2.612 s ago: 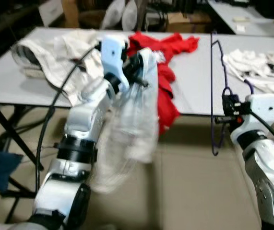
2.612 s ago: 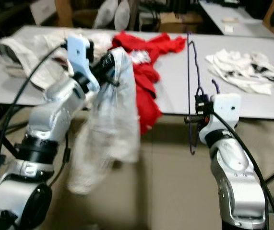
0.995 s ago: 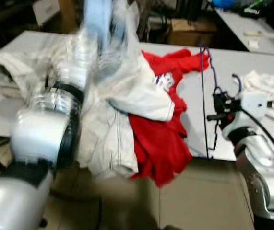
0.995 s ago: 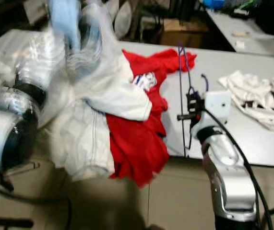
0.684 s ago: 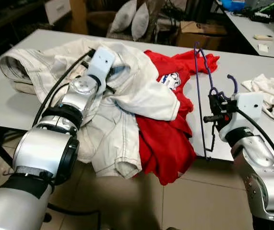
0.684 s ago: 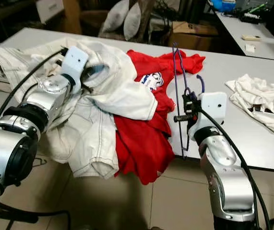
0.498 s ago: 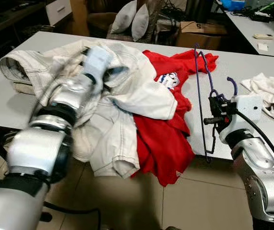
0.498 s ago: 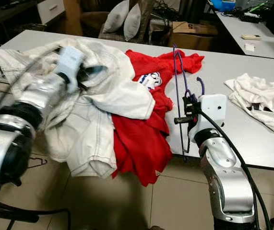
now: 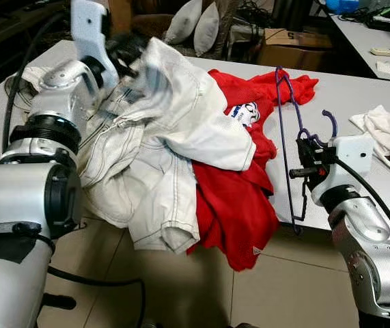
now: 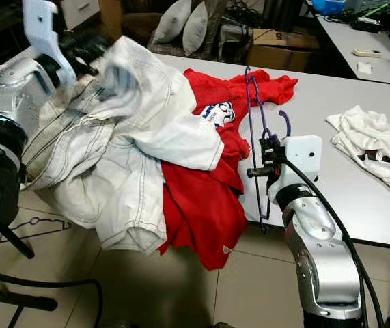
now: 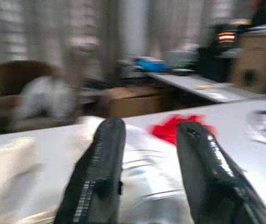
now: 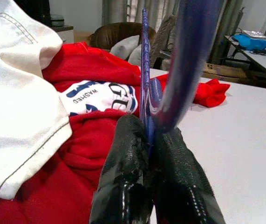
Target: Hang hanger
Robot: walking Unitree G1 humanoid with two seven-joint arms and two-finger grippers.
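Note:
A purple wire hanger (image 9: 281, 123) stands upright at the table's front edge, and my right gripper (image 9: 304, 147) is shut on it just below the hook. In the right wrist view the fingers (image 12: 123, 177) pinch the hanger (image 12: 144, 70). A white denim garment (image 9: 174, 130) lies over a red shirt (image 9: 229, 198); both hang over the table edge. Up at the left, my left gripper (image 9: 130, 49) is open at the white garment's upper part and does not hold it. Pale cloth sits between its fingers (image 11: 100, 177) in the left wrist view.
The grey table (image 9: 358, 89) runs across the view. A crumpled white cloth (image 9: 389, 133) lies at its right end. Pillows (image 9: 198, 24) and a cardboard box (image 9: 294, 41) stand behind the table. Tiled floor lies below.
My left arm has swung up and to the left, and the top of the white garment is higher. The right gripper and the hanger have moved a short way and slightly down.

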